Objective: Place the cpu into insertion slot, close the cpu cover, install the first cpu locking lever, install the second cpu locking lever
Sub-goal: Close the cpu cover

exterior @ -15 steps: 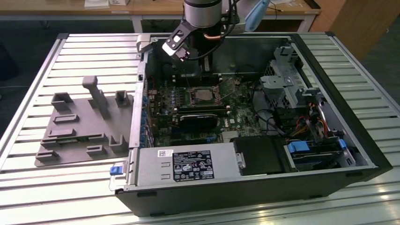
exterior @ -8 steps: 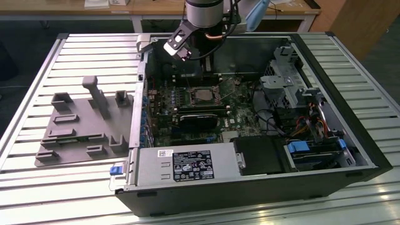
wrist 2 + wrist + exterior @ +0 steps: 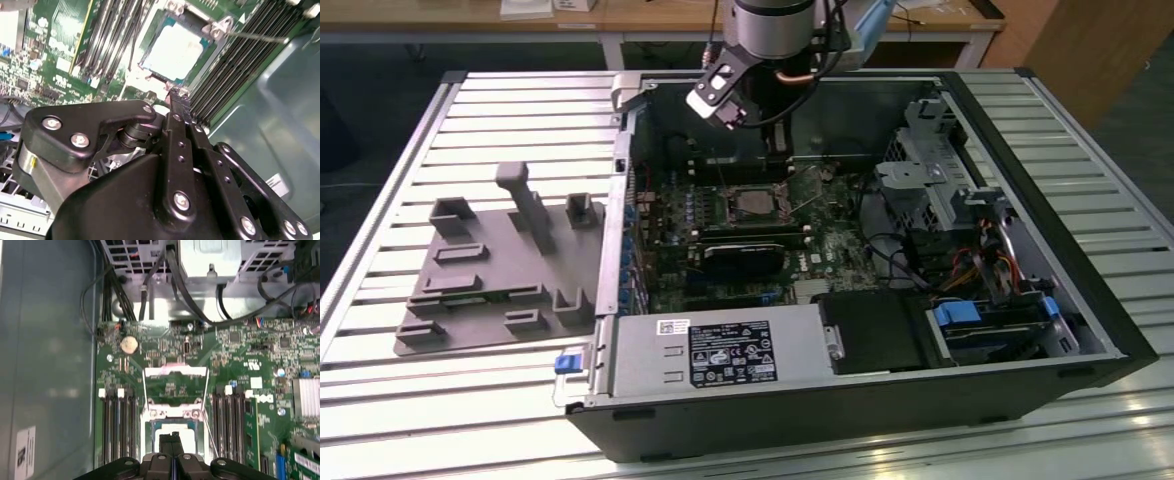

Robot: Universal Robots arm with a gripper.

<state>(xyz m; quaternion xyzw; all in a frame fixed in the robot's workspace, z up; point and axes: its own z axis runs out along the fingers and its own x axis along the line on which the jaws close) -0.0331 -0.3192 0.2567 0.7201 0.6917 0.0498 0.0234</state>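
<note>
The cpu (image 3: 177, 50) lies flat in the insertion slot (image 3: 754, 203), its silvery top showing in both wrist views. The cpu cover (image 3: 175, 372) is swung open: a thin metal frame tipped back off the slot, with green board showing through its window. A thin locking lever rod (image 3: 260, 36) sticks out free beside the slot and also runs along its edge (image 3: 212, 442). My gripper (image 3: 175, 436) hovers just over the hinge side of the slot. Its black fingers (image 3: 179, 102) are pressed together and shut, with nothing between them.
Black memory slots (image 3: 115, 425) flank the slot on both sides. A black card (image 3: 740, 255) lies in front of it. The power supply (image 3: 714, 350), drive cage (image 3: 934, 170), cables (image 3: 175, 275) and case wall (image 3: 45, 340) close in the space. A grey fixture (image 3: 494, 270) sits on the slatted table.
</note>
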